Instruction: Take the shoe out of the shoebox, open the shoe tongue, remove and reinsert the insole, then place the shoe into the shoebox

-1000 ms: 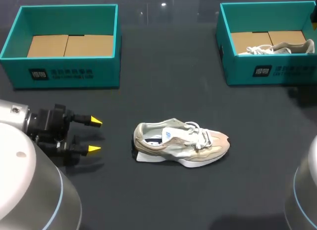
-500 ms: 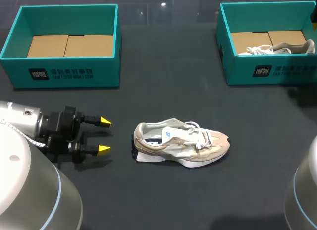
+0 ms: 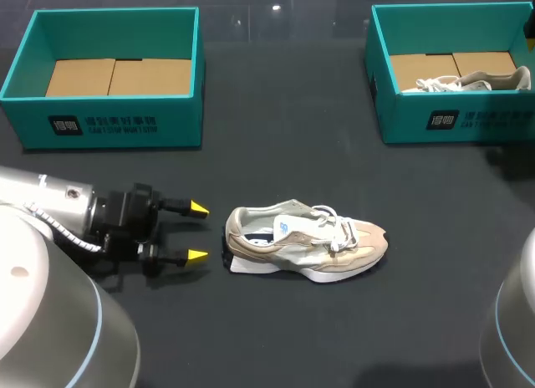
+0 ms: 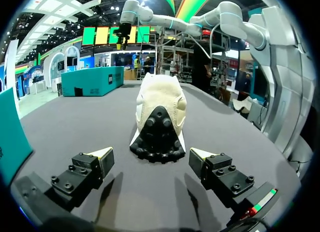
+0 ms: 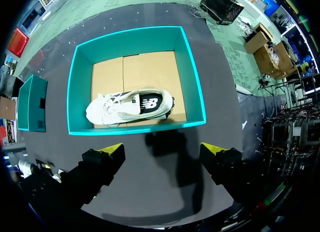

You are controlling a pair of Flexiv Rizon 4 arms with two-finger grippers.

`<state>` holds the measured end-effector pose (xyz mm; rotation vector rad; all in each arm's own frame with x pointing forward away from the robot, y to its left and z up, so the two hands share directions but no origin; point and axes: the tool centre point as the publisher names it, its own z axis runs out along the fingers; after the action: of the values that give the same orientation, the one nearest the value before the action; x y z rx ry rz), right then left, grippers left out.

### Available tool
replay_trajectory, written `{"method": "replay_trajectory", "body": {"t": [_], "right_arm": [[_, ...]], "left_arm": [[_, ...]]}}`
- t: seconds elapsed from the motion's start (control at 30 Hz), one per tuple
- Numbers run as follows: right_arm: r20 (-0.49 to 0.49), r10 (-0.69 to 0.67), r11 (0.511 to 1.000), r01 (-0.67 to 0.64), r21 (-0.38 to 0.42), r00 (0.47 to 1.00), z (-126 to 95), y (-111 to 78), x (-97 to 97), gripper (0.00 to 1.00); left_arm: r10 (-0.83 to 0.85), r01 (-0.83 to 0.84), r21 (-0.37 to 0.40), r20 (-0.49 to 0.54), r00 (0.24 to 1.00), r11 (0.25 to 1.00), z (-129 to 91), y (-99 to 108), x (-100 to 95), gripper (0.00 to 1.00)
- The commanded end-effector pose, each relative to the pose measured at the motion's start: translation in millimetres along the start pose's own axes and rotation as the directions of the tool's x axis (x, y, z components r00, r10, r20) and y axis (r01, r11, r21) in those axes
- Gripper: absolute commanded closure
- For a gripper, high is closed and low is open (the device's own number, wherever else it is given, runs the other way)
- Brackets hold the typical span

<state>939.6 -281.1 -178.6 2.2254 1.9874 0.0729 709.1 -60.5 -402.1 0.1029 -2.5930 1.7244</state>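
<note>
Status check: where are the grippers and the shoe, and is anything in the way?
Left gripper open, just short of the heel of the shoe, no contact. Right gripper open, above the right shoebox with a second shoe inside. Nothing between left gripper and heel.

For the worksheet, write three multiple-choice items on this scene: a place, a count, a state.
1. Where does the beige shoe nearest the left gripper lie? A in a shoebox; B on the table; C in a gripper.
2. How many teal shoeboxes stand on the table? A one; B two; C three.
3. How do the left gripper's jaws stand? A open, short of the shoe; B shut on its heel; C shut on an insole.
Answers: 1 B, it rests on the dark table; 2 B, one at each far corner; 3 A, the yellow tips stand apart, the heel ahead untouched.
</note>
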Motion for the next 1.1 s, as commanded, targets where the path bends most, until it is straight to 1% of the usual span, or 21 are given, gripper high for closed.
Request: {"method": "replay_trajectory", "body": {"t": [0.03,0.27,0.6,0.97,1.1], "right_arm": [[0.001,0.001,1.000,-0.001,0.000,1.000,0.0,-0.3,0.2,0.00],[0.001,0.001,1.000,-0.001,0.000,1.000,0.0,-0.3,0.2,0.00],[0.001,0.001,1.000,-0.001,0.000,1.000,0.0,-0.3,0.2,0.00],[0.001,0.001,1.000,-0.001,0.000,1.000,0.0,-0.3,0.2,0.00],[0.001,0.001,1.000,-0.001,0.000,1.000,0.0,-0.3,0.2,0.00]], "left_arm": [[0.002,-0.002,-0.007,-0.003,1.000,1.000,9.9,-3.5,-1.0,0.00],[0.002,-0.002,-0.010,-0.026,1.000,1.000,23.2,-5.2,0.4,0.00],[-0.011,0.010,-0.015,-0.048,0.999,1.000,35.5,-7.6,3.1,0.00],[-0.019,0.017,-0.022,-0.068,0.998,1.000,43.7,-11.4,11.7,0.00],[-0.018,0.016,-0.023,-0.069,0.997,1.000,47.8,-12.3,12.1,0.00]]}}
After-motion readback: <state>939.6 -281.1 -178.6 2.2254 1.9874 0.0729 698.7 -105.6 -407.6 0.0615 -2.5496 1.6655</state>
